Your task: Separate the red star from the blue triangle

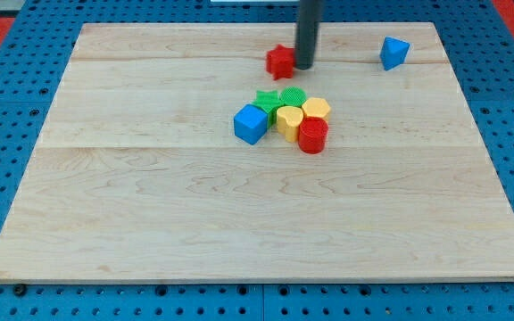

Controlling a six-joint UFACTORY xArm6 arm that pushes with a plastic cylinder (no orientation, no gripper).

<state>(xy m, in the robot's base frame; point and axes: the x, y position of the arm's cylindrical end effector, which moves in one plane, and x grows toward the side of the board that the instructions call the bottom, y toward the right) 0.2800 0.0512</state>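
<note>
The red star [280, 61] lies near the top middle of the wooden board [150, 196]. The blue triangle [393, 53] lies far to its right, near the board's top right corner. My tip [303, 67] stands right against the red star's right side, between it and the blue triangle. The dark rod rises from there out of the view's top.
A tight cluster sits below the red star: a blue cube [251, 123], a green star [268, 99], a green round block [293, 96], two yellow blocks [316, 110] [289, 121] and a red cylinder [312, 135]. Blue pegboard surrounds the board.
</note>
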